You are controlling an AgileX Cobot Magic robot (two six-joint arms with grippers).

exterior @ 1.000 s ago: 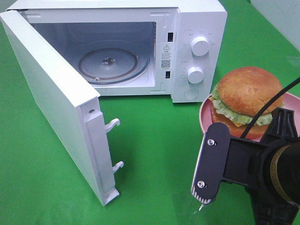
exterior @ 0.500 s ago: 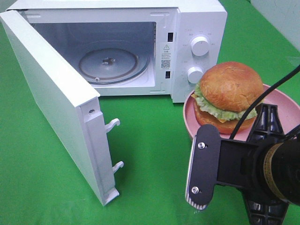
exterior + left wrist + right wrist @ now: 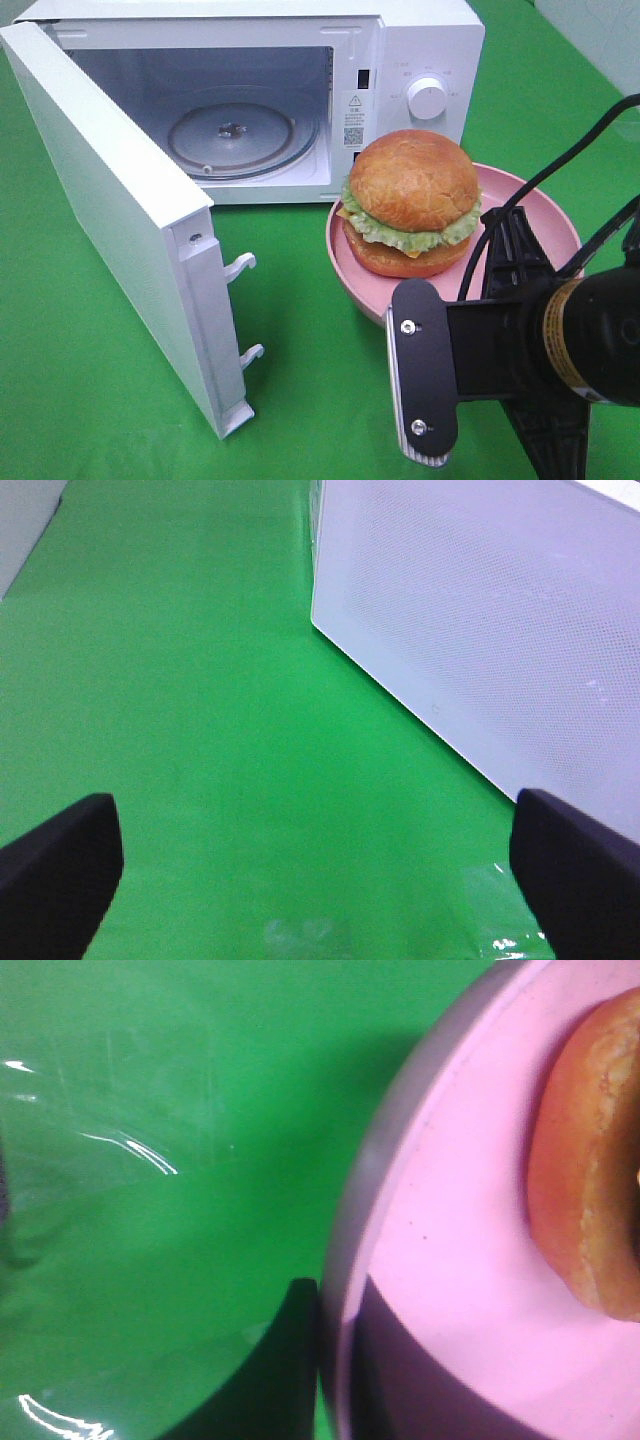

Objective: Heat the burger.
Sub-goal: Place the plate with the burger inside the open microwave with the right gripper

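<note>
The burger (image 3: 412, 200), with its glossy brown bun, green lettuce and patty, sits on a round pink plate (image 3: 545, 215) held above the green cloth in front of the microwave's control panel. My right gripper (image 3: 512, 228) is shut on the plate's near rim. In the right wrist view the right gripper (image 3: 335, 1355) is at the pink plate (image 3: 450, 1260), with the burger (image 3: 590, 1180) at the edge. The left gripper (image 3: 320, 870) stands open over bare cloth, beside the microwave door's outer face (image 3: 480, 630). It is out of the exterior high view.
The white microwave (image 3: 420, 40) stands at the back with its door (image 3: 110, 220) swung wide open to the left. Its glass turntable (image 3: 235, 135) is bare. Two knobs are on the panel; the burger hides the lower one. Green cloth (image 3: 300, 330) covers the table.
My right gripper has carried the plate and burger leftward and a little farther back, from the table's right side to just in front of the microwave's panel. The left gripper stays open.
</note>
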